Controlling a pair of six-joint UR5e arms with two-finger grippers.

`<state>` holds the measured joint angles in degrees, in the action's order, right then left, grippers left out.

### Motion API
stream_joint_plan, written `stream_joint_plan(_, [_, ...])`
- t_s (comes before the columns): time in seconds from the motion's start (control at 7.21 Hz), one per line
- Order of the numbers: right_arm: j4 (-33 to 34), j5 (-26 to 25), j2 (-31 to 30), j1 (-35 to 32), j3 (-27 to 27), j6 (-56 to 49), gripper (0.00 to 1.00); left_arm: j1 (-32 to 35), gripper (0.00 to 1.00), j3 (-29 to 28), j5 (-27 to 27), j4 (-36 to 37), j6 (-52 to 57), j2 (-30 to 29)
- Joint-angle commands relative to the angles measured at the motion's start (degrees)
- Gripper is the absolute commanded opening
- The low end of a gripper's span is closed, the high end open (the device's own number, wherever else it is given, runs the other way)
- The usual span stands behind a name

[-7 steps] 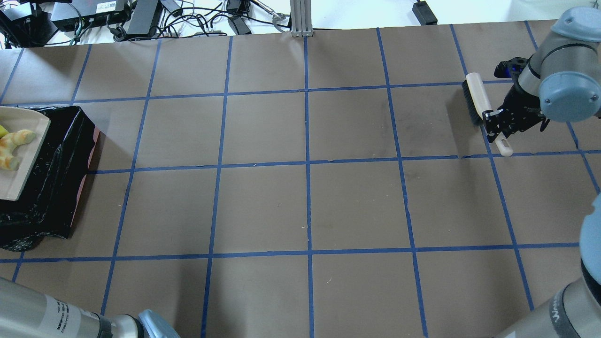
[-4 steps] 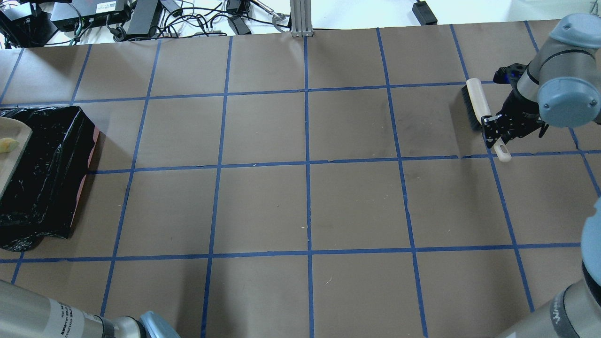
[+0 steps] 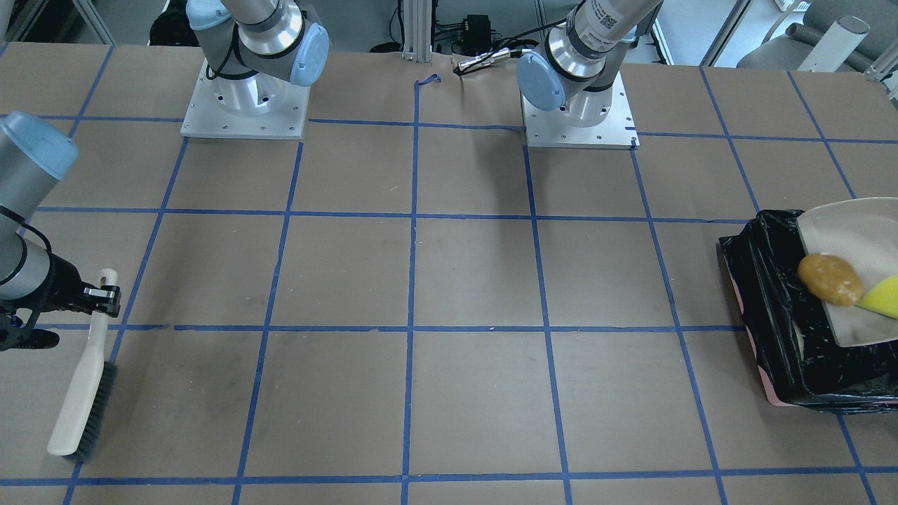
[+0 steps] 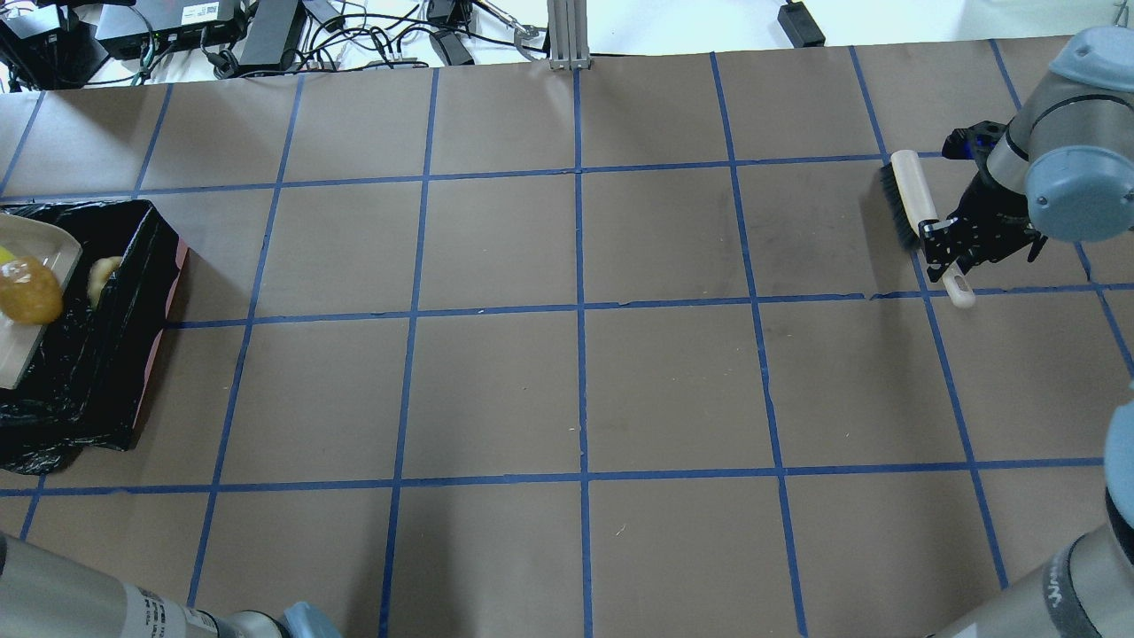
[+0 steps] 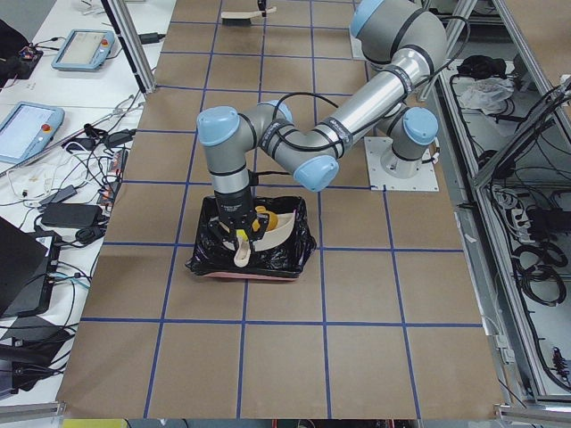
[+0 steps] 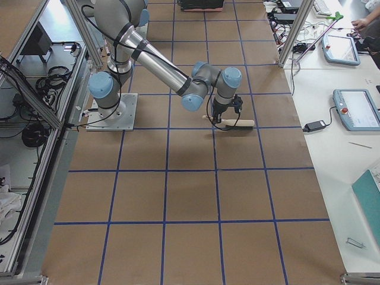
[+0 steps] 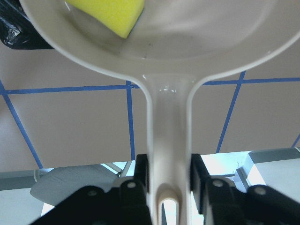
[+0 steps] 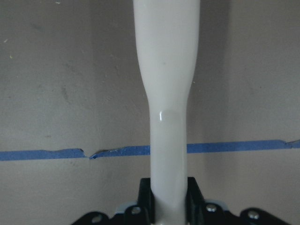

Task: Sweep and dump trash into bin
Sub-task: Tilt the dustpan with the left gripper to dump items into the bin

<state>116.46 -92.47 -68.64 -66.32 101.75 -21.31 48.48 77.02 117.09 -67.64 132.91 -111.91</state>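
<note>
the left gripper (image 7: 168, 177) is closed on the handle of the beige dustpan (image 7: 197, 51), its jaws pinching the handle from both sides. the pan's long axis runs straight out ahead of the gripper, over the bin (image 3: 765, 280). the golden-brown lump (image 3: 830, 278) and the yellow-green sponge wedge (image 3: 882, 296) lie in the pan's bowl, ahead of the gripper and above the black liner. the pale bread-like piece (image 4: 104, 275) sits lower, inside the bin just past the pan's lip.

the dump turns on that open lip, the end farthest from the gripper: it hangs over the bin's opening. i judge that tipping that far end down should slide both pieces in rather than onto the table (image 4: 576, 390).

the right gripper (image 8: 168, 190) is clamped on the handle of the brush (image 3: 81, 393), whose head lies ahead of it, well apart from the bin. only the left arm is near the bin.
</note>
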Motion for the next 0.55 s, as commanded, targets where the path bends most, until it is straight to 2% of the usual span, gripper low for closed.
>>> stream_joint_plan(0.0, [0.17, 0.71, 0.00, 0.14, 0.03, 0.39, 0.21, 0.47, 0.00, 1.29, 1.48, 1.71, -1.51, 0.29])
stream_joint_plan(0.14, [0.61, 0.72, 0.00, 0.14, -0.06, 0.91, 0.62, 0.47, 0.00, 1.21, 1.48, 1.72, -1.43, 0.55])
stream_joint_plan(0.28, [0.61, 0.37, 0.00, 0.14, -0.14, 0.83, 0.76, 0.47, 0.00, 1.03, 2.78, 1.72, -1.51, 0.56])
stream_joint_plan(0.42, [0.52, 0.54, -0.09, 0.06, -0.32, 0.92, 0.82, 0.56, 0.00, 1.03, 5.75, 1.98, -1.86, 0.56])
